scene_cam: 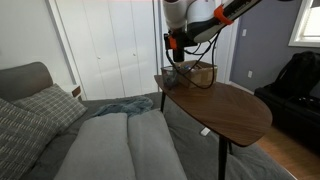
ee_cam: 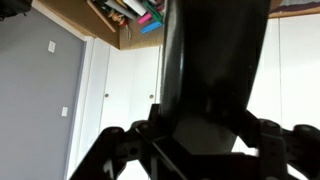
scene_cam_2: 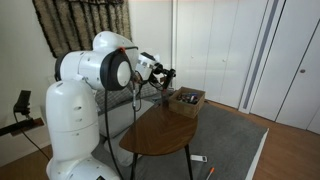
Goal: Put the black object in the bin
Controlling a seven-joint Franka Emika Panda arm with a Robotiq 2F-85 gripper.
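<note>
In an exterior view, a checked grey pillow lies far left on a grey couch. White doors stand behind them. Next comes the brown tabletop. The hand hangs in the air over the far end of the tabletop. It is just to the left of the bin and higher than it. The bin sits on that far end with its top open. Far right sits a big black bag.

In an exterior view, the big white robot arm is on the left, with a dark curtain behind it. The arm reaches to the right. The hand is up in the air, close to the bin but not touching it. In both exterior views the thing in the hand is too small to make out.

In the wrist view, a grey wall is on the left. In the middle the black object stands tall and fills much of the picture. The hand shows at the bottom, with dark parts on both sides of the black object, and it pinches the lower end. So the black object is in the hand, up beside the bin and not in it
</note>
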